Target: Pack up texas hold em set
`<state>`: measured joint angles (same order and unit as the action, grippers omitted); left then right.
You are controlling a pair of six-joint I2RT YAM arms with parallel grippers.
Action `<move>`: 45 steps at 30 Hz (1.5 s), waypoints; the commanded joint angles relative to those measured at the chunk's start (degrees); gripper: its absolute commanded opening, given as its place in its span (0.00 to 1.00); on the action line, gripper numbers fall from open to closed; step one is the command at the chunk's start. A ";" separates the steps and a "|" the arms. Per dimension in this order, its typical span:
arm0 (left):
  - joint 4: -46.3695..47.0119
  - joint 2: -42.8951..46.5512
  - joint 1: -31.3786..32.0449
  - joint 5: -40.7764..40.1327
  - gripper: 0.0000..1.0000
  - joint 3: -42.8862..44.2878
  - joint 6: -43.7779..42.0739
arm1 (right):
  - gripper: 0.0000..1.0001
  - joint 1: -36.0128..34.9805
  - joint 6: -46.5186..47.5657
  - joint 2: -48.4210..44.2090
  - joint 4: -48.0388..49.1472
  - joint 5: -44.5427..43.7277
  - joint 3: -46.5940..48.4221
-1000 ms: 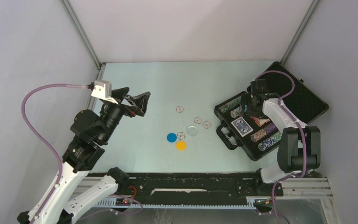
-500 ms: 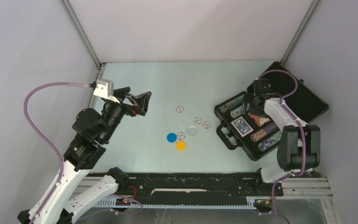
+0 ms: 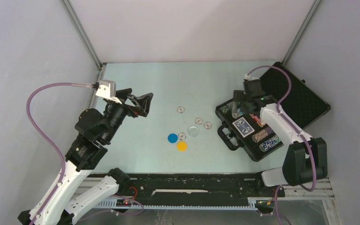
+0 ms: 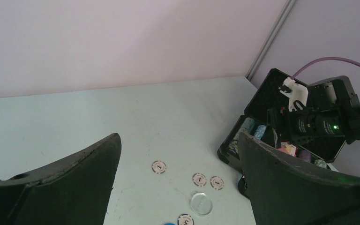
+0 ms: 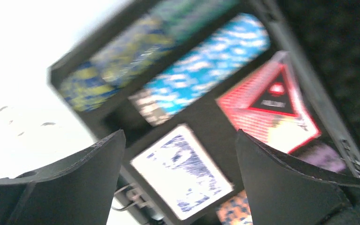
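Observation:
The black hard case (image 3: 305,99) lies open at the right, holding rows of coloured poker chips (image 3: 267,136), the blue-backed card deck (image 3: 243,126) and the red triangular marker (image 3: 261,121). Several loose chips (image 3: 198,121) lie mid-table, with a clear disc (image 3: 193,131), a blue disc (image 3: 172,138) and a yellow disc (image 3: 182,146). My right gripper (image 3: 236,106) is open and empty above the case's left end; its view shows the deck (image 5: 183,171), the marker (image 5: 272,98) and chip rows (image 5: 206,61). My left gripper (image 3: 138,104) is open and empty, raised left of the loose chips (image 4: 199,179).
Grey walls enclose the table on three sides, with metal corner posts (image 3: 82,35) at the back. The case's handle (image 3: 226,136) points toward the loose discs. The right arm's cable (image 3: 281,75) loops over the open lid.
My right gripper has moved left, from over the case's middle to its left end, staying open. My left arm has shifted only slightly.

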<state>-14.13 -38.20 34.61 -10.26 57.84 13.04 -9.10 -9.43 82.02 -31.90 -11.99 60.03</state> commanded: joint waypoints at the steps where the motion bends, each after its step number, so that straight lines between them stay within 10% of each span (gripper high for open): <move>1: 2.20 0.53 0.28 0.57 1.00 -1.07 0.23 | 0.96 -10.15 -3.52 -2.95 2.89 3.53 -0.22; 17: 2.09 0.25 0.28 0.35 1.00 -1.01 0.10 | 0.99 -36.69 -7.37 25.87 2.77 6.68 16.39; 45: 2.09 -0.17 0.23 0.69 1.00 -1.05 0.10 | 0.86 -36.79 -7.83 29.47 4.45 3.29 13.49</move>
<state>-14.13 -38.48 34.63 -10.26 57.84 13.04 -46.52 -16.67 110.65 -29.19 -8.34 73.76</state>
